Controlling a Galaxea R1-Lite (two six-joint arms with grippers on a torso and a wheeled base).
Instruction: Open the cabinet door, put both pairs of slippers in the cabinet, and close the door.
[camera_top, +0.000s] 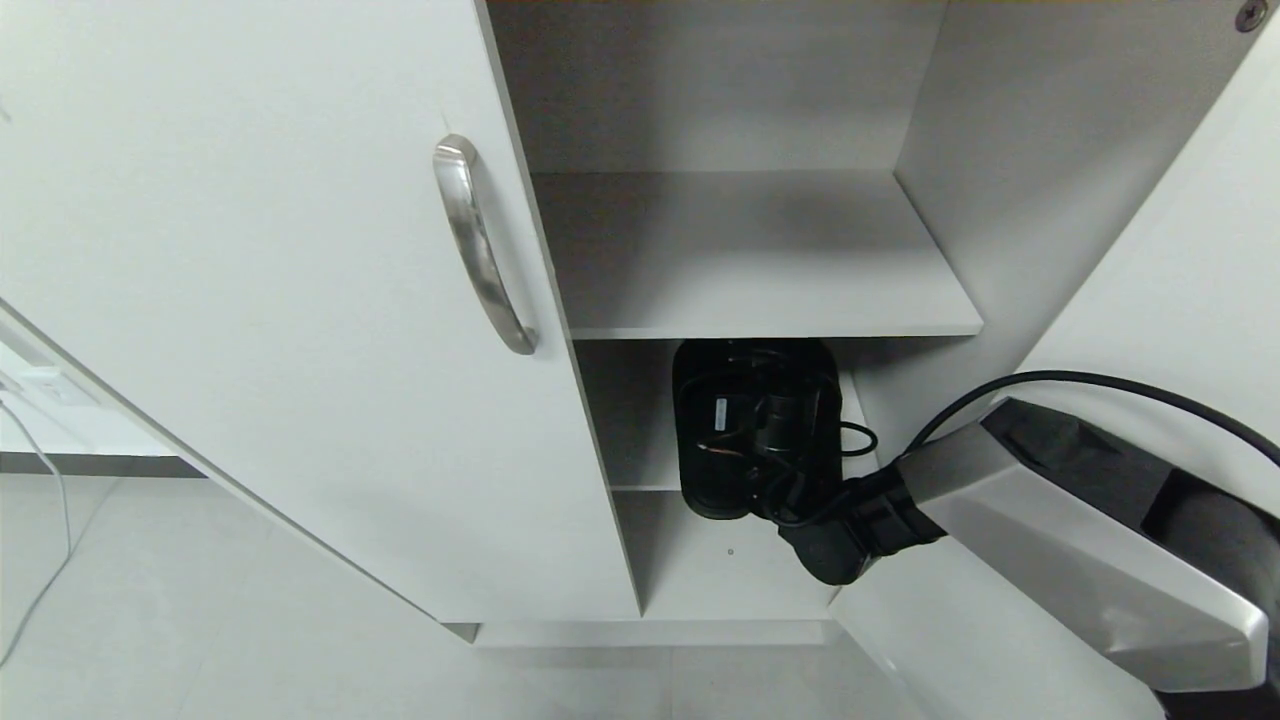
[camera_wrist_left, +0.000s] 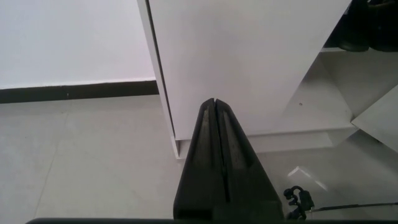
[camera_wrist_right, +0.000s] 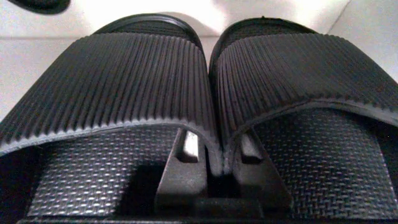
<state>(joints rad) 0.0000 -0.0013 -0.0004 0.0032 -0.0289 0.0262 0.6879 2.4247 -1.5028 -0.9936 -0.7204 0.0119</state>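
Observation:
A pair of black ribbed slippers (camera_top: 755, 430) lies side by side in the open cabinet, below the upper shelf (camera_top: 750, 260) and at the level of the low shelf edge (camera_top: 640, 488). My right gripper (camera_wrist_right: 217, 158) is shut on the two touching inner edges of the slippers (camera_wrist_right: 143, 81), and its arm (camera_top: 1000, 500) comes in from the right. I cannot tell whether the slippers rest on the shelf. My left gripper (camera_wrist_left: 213, 109) is shut and empty, low over the floor in front of the cabinet's base.
The left cabinet door (camera_top: 250, 300) is closed, with its metal handle (camera_top: 480, 250) near the opening. The right door (camera_top: 1180, 270) stands open beside my right arm. A dark rounded edge (camera_wrist_right: 37, 5) lies deeper on the shelf. Grey floor tiles (camera_wrist_left: 81, 162) stretch left of the cabinet.

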